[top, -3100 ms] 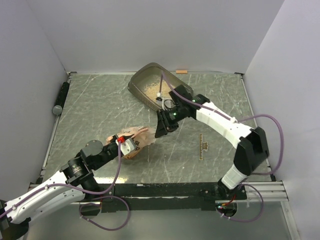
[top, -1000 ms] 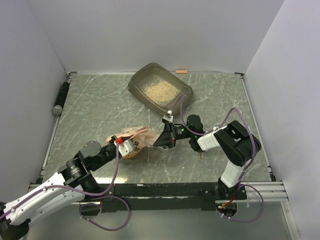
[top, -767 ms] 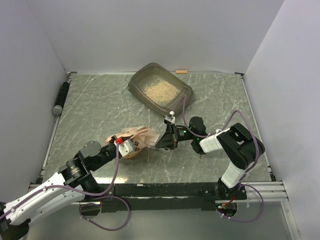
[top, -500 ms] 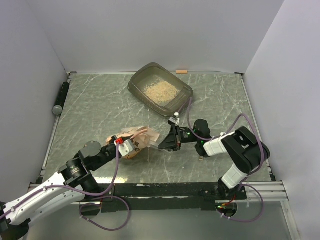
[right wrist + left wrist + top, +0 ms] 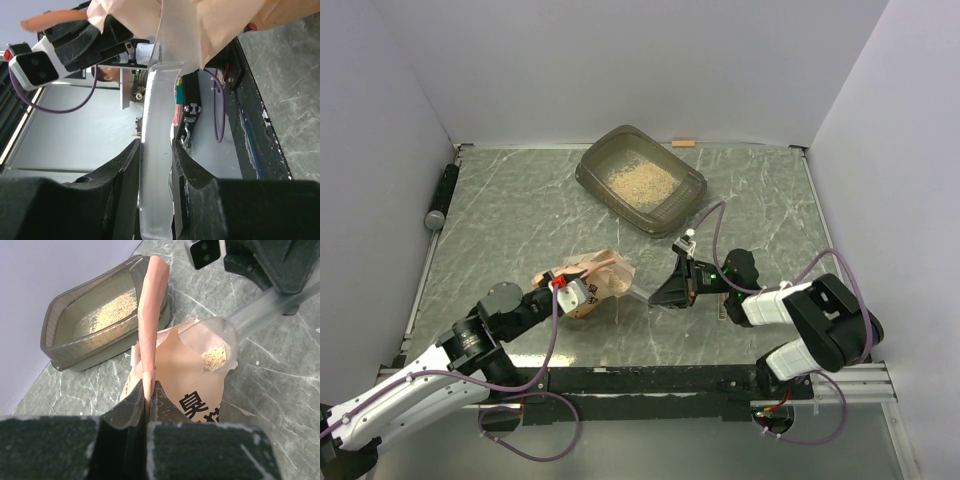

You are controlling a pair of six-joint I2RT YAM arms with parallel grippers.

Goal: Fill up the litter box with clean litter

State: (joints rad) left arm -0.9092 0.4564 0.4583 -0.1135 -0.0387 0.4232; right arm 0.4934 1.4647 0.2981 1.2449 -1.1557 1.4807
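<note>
The grey-brown litter box (image 5: 686, 196) stands at the back centre with pale clean litter (image 5: 638, 180) spread in it. It also shows in the left wrist view, the litter box (image 5: 60, 325) beyond the bag. The pink bag (image 5: 603, 279) stands on the table, and my left gripper (image 5: 570, 292) is shut on its raised edge (image 5: 149, 330). My right gripper (image 5: 677, 291) is shut on the handle of a clear scoop (image 5: 157, 165). The scoop's bowl (image 5: 220, 347) sits in the bag's mouth (image 5: 185, 370) with a few granules (image 5: 216, 358) in it.
A dark cylinder (image 5: 441, 196) lies along the left wall. A small orange piece (image 5: 682, 143) lies at the back edge behind the litter box. White walls close in the table on three sides. The black rail (image 5: 650, 378) runs along the near edge.
My right arm has folded back to the right. The scoop's bowl has stayed at the bag's mouth. The left gripper has kept its hold.
</note>
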